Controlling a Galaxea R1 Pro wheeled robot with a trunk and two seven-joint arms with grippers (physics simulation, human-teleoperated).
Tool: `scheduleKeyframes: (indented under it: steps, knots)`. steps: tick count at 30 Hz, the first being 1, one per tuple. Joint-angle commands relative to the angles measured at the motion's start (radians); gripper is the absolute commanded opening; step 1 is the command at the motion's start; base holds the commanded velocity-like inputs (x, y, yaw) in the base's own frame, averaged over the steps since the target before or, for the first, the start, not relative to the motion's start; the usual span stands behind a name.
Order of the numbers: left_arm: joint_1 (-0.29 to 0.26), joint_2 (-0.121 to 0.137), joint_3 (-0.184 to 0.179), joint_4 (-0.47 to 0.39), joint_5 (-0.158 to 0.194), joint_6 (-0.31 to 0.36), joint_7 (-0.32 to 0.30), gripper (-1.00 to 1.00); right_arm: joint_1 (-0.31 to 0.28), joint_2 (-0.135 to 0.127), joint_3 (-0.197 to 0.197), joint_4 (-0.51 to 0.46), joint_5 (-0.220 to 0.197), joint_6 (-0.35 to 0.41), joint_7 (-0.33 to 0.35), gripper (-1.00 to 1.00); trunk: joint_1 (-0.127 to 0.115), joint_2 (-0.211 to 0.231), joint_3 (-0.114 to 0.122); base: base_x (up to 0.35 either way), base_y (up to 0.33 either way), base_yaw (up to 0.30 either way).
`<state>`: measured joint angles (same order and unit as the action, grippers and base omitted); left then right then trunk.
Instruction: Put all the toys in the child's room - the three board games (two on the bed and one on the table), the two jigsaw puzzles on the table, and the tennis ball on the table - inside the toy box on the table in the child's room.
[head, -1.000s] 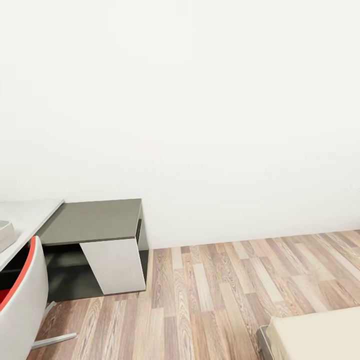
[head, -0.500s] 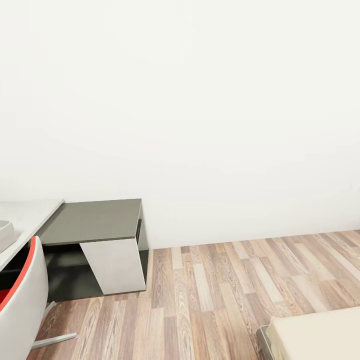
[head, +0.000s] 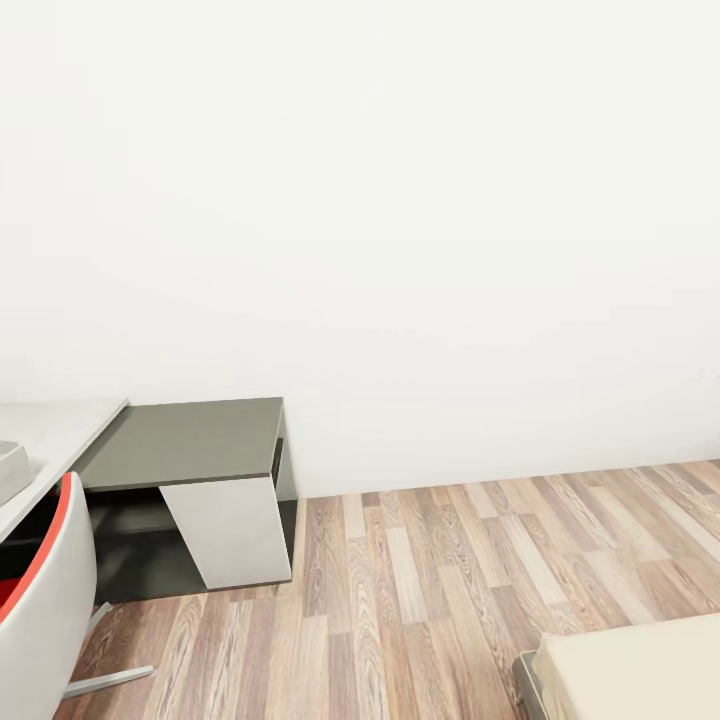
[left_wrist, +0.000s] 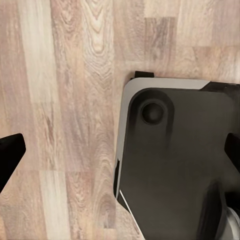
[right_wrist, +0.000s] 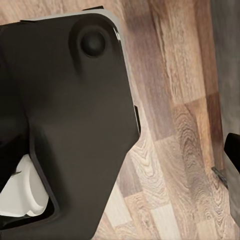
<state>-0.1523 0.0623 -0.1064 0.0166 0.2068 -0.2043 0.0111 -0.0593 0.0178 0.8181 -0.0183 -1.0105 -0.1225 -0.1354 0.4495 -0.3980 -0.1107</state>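
Observation:
No board game, jigsaw puzzle or tennis ball is in sight. A white table (head: 55, 428) reaches in from the left of the head view, and a pale grey object (head: 8, 470) on it is cut off by the frame edge. The beige corner of a bed (head: 640, 668) sits at the lower right. My left gripper (left_wrist: 120, 152) hangs open over the wooden floor and my own dark base (left_wrist: 175, 165), its black fingertips (left_wrist: 10, 156) wide apart. My right gripper (right_wrist: 120, 150) also looks open, one dark fingertip (right_wrist: 233, 149) showing beside the base (right_wrist: 60, 100).
A low dark grey side desk (head: 185, 440) with a white slanted panel stands against the white wall. A white chair with a red seat (head: 40, 600) is at the lower left. Wooden floor (head: 450, 570) stretches between the desk and the bed.

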Motion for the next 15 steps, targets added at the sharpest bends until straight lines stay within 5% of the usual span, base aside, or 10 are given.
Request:
scheduleKeyframes:
  steps: [1,15]
  knots:
    - [-0.001,0.0,-0.009,0.002,0.008,-0.004,0.001,1.0,0.0,0.0,0.008,-0.001,-0.008,-0.002,-0.004,1.0,0.001,-0.002,-0.002,0.0,0.0,0.0]
    - [-0.001,-0.001,-0.009,0.002,0.008,-0.004,0.001,1.0,0.0,0.0,0.01,-0.001,-0.008,-0.002,-0.004,1.0,0.001,-0.002,-0.002,0.0,0.0,0.0]
